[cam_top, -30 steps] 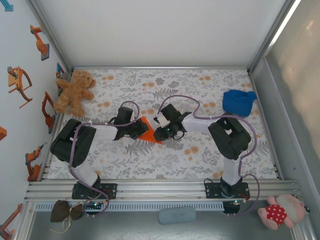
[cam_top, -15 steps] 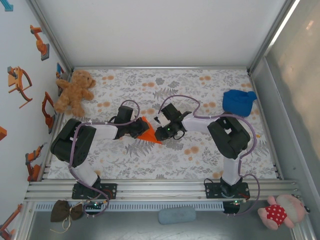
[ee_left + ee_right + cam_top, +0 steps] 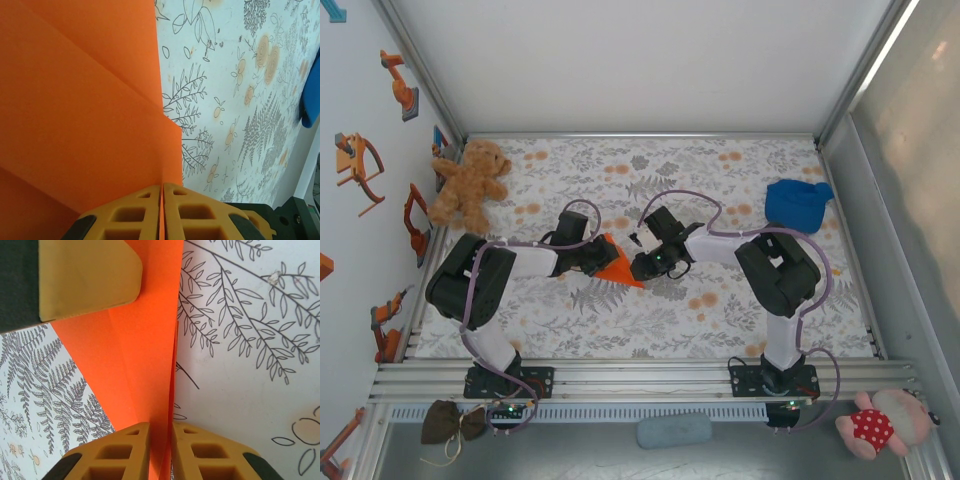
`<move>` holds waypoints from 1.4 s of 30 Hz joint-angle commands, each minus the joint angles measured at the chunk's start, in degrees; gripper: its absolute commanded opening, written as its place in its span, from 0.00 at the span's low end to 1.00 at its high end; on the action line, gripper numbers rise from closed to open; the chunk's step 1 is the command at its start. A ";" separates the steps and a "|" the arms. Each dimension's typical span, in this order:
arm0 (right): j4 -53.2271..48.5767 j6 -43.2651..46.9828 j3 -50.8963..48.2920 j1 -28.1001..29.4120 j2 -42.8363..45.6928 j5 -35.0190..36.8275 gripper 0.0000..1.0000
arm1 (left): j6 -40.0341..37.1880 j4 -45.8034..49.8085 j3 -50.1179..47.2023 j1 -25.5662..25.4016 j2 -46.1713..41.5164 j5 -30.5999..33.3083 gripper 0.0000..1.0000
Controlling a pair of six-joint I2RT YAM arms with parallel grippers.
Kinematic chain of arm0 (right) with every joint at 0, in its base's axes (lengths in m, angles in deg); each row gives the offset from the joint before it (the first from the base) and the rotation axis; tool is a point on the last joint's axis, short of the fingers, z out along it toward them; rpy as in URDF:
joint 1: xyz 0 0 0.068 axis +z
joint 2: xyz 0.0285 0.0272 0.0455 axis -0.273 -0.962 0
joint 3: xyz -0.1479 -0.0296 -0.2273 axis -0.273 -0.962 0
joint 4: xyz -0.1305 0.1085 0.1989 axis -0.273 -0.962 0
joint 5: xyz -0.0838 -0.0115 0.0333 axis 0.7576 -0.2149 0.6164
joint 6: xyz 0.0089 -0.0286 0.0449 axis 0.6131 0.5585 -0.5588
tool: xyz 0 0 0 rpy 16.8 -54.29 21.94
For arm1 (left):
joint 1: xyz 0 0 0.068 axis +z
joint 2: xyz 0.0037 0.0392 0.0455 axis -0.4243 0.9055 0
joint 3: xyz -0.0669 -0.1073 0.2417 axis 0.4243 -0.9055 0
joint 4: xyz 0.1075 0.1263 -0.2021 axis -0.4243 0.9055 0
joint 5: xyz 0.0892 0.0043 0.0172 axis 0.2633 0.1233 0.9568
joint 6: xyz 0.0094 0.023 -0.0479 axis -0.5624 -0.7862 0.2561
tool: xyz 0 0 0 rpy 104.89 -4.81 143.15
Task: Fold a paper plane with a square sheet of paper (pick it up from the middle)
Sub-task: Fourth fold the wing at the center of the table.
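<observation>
The left claw [image 3: 161,192] is shut tight on the orange paper [image 3: 75,125]. Its two yellow fingers [image 3: 130,210] press together with the thin edge of the paper caught between them. The right claw [image 3: 161,432] is closed on the same paper from the other side, and the orange folds fill the small gap between its fingers [image 3: 200,450]. From above, the two claws meet nose to nose in the middle of the table [image 3: 720,300], the left one coming in from the left and the right one from the right. The paper sits between them, a bit left of the middle of the table. It is folded into a pointy shape, with creases and layers on top of each other, and one sharp corner points to the near right. Under it is a white cloth with grey leaves and orange flowers. A brown teddy bear [image 3: 470,185] sits at the far left corner, well apart from the paper. A blue cloth lump [image 3: 797,203] lies at the far right. A pink toy in a red spotted dress [image 3: 880,425] lies past the near right edge.
</observation>
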 commanded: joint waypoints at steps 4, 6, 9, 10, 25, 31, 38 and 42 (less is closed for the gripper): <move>0.45 -0.12 -1.81 0.84 -3.54 -0.20 0.18 | -1.27 1.35 1.07 -0.26 0.92 0.66 0.12; 0.39 -0.19 -1.75 0.83 -3.54 -0.20 0.18 | -1.27 1.45 1.07 -0.19 1.06 0.67 0.12; 0.27 -0.28 -1.74 0.82 -3.51 -0.20 0.18 | -1.28 1.80 1.07 -0.25 1.33 0.75 0.12; 0.27 -0.30 -1.79 0.89 -3.53 -0.16 0.18 | -1.28 1.96 1.11 -0.23 1.41 0.92 0.12; 0.18 -1.72 -1.97 0.58 -0.62 0.15 0.17 | -1.49 3.95 1.22 -0.23 3.18 0.74 0.11; 0.56 -6.28 -2.08 -0.88 7.34 4.48 0.24 | -1.68 4.26 0.54 -0.25 2.82 0.93 0.11; 2.82 -8.35 -0.93 -1.37 6.85 -3.75 0.19 | -1.89 4.45 0.71 -0.26 2.56 1.07 0.11; 6.44 -10.46 -0.78 -1.31 4.14 -9.59 0.12 | -1.76 4.52 0.55 -0.26 2.32 0.95 0.10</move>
